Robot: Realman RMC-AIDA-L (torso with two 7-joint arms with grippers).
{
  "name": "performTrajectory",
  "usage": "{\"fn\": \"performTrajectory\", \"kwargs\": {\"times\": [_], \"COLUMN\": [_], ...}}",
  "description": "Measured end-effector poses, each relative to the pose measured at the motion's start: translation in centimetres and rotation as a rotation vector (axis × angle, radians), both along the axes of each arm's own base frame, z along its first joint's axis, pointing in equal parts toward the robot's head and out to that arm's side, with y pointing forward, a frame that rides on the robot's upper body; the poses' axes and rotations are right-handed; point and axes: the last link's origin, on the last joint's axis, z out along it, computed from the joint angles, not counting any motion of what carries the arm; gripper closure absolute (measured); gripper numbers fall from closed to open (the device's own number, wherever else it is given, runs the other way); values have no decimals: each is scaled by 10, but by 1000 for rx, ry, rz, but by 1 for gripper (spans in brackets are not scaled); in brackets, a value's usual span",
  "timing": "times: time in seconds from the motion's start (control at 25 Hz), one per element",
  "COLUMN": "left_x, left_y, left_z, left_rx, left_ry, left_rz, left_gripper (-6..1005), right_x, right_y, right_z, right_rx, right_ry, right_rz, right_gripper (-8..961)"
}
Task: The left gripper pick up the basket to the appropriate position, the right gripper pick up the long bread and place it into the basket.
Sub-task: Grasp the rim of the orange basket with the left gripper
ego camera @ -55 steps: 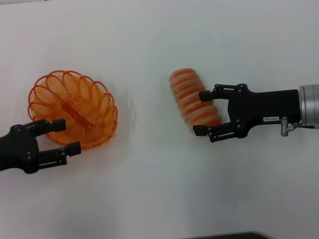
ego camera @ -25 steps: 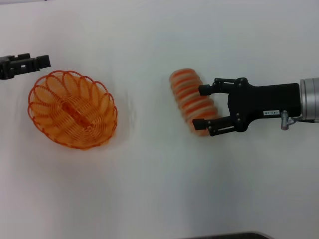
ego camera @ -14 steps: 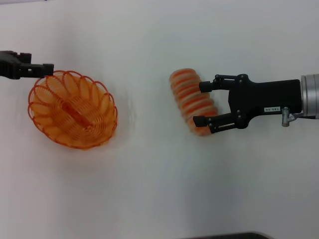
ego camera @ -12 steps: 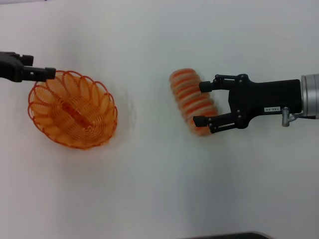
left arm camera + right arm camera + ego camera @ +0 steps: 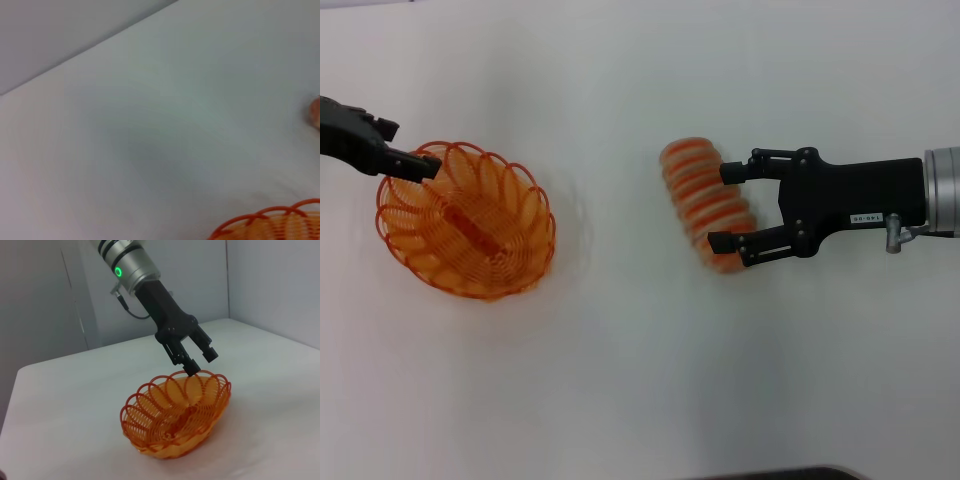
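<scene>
Head view: right gripper (image 5: 723, 206) hides long bread's (image 5: 705, 202) end.

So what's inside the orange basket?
Nothing is inside the basket; only its own wire bottom shows. The left gripper hangs at its rim. The long bread lies outside, below the right gripper's fingertips.

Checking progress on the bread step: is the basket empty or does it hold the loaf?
Empty. The basket shows only bare wire; the long bread lies apart on the table, below the right gripper fingertips.
</scene>
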Motion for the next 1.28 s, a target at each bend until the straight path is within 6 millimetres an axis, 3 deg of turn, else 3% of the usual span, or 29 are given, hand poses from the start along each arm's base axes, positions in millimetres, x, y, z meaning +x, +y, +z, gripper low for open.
{"fn": "performTrajectory", "kwargs": {"times": [1.0,1.28], "left_x": [-5,-4], "left_y": [5,5], "left_z": [-25,-27], "left_rx": [-20,-19], "left_ry": [173,174], "left_rz": [5,2], "left_gripper": [146,215], "right_x": [-2,-2], "right_y": [2,3], "right_z": [0,1], "right_rx": [-1,6], "right_ry": [-1,-2], "right_rz": [9,10], "right_gripper": [27,28]}}
